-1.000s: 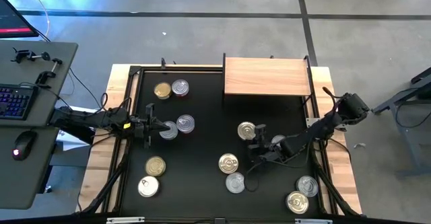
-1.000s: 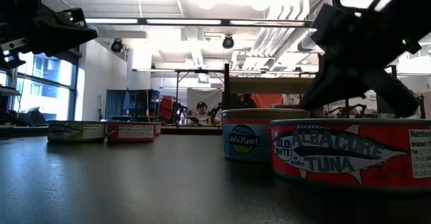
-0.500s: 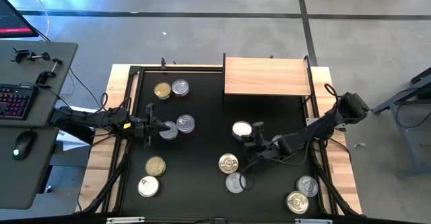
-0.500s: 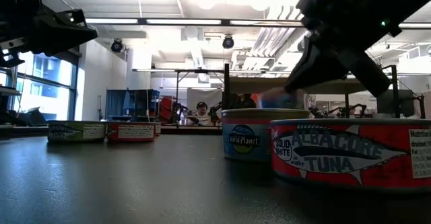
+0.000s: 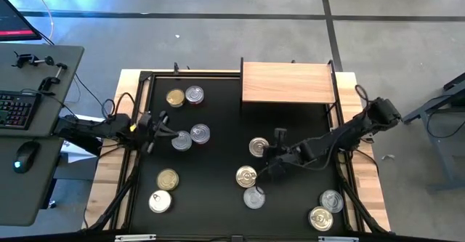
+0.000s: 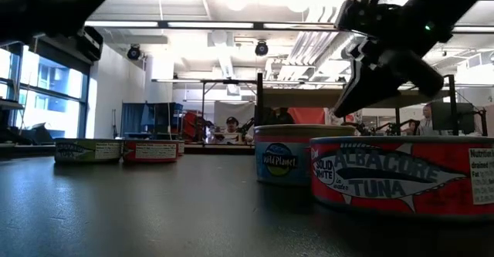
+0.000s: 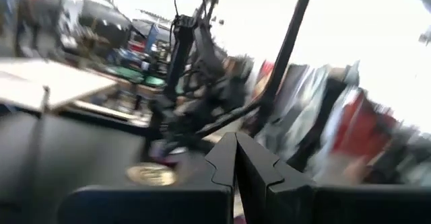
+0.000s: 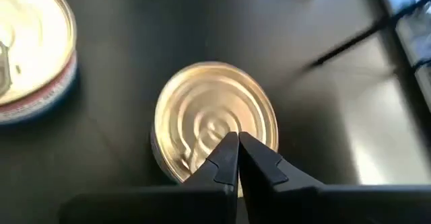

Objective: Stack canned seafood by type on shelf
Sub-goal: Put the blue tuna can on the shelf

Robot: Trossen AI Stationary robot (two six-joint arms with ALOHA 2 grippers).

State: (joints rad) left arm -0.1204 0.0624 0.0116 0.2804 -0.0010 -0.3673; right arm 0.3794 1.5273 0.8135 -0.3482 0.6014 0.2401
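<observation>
On the black table, tins surround the right end effector, fingers closed, empty.

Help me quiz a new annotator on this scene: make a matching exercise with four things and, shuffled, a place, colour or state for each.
Things:
1. shelf
2. right pincer
3. albacore tuna can
4. left pincer

Descriptions:
A. red label, nearest in the low view
B. shut, right over a round lid mid-table
C. light wood, at the far edge of the table
D. shut, near the table's left side

Pairs: 1-C, 2-B, 3-A, 4-D
</observation>
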